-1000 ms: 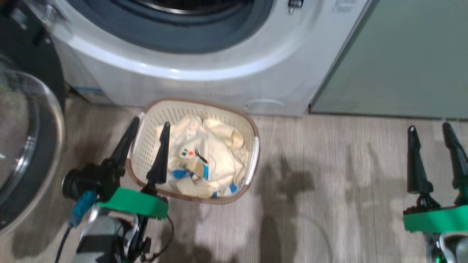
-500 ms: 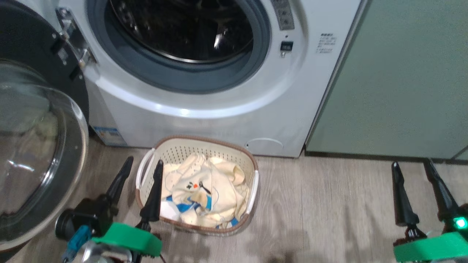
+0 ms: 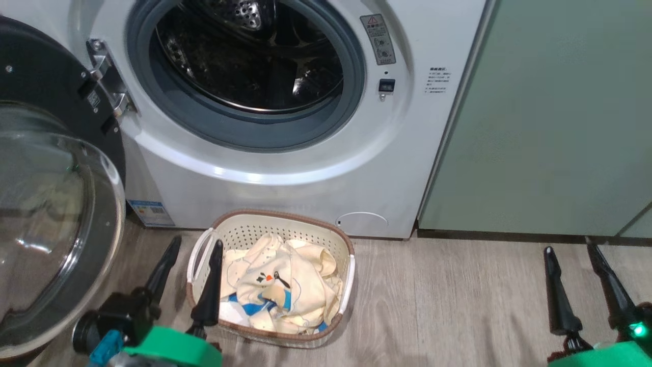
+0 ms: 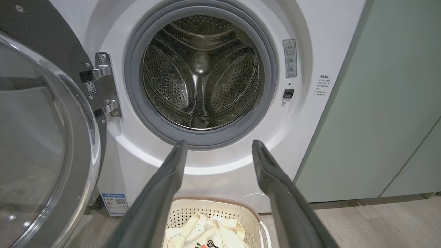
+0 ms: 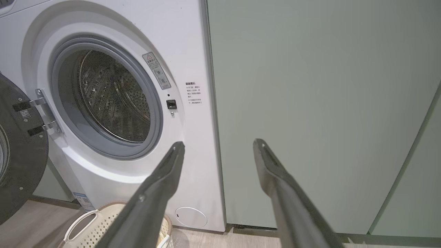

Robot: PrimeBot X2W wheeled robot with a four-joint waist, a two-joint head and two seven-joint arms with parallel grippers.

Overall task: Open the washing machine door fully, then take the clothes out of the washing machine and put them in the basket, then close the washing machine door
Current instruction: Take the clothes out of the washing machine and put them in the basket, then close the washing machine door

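Observation:
The white washing machine [image 3: 305,168] stands with its door [image 3: 46,219] swung wide to the left, glass bowl bulging toward me. Its drum [image 4: 203,72] looks bare inside. On the floor in front sits the cream basket [image 3: 285,221] holding the pale yellow clothes [image 3: 280,288] with blue trim and a penguin print. My left gripper [image 3: 196,245] hangs open beside the basket's left handle, nothing between its fingers. At the lower right my right gripper [image 3: 568,247] is open too, over bare floor. The left wrist view has the door [image 4: 41,137] and the basket [image 4: 213,210]; the right wrist view has the machine [image 5: 113,103].
Pale green cabinets [image 3: 550,117] stand flush against the machine's right side. Wood-look floor [image 3: 448,300] stretches between the basket and my right gripper. The door's hinge [image 3: 109,86] is on the machine's left edge.
The head camera has tilted up, so the drum opening and control stickers now show and everything sits lower in view. Both grippers stay open; the clothes lie still in the basket.

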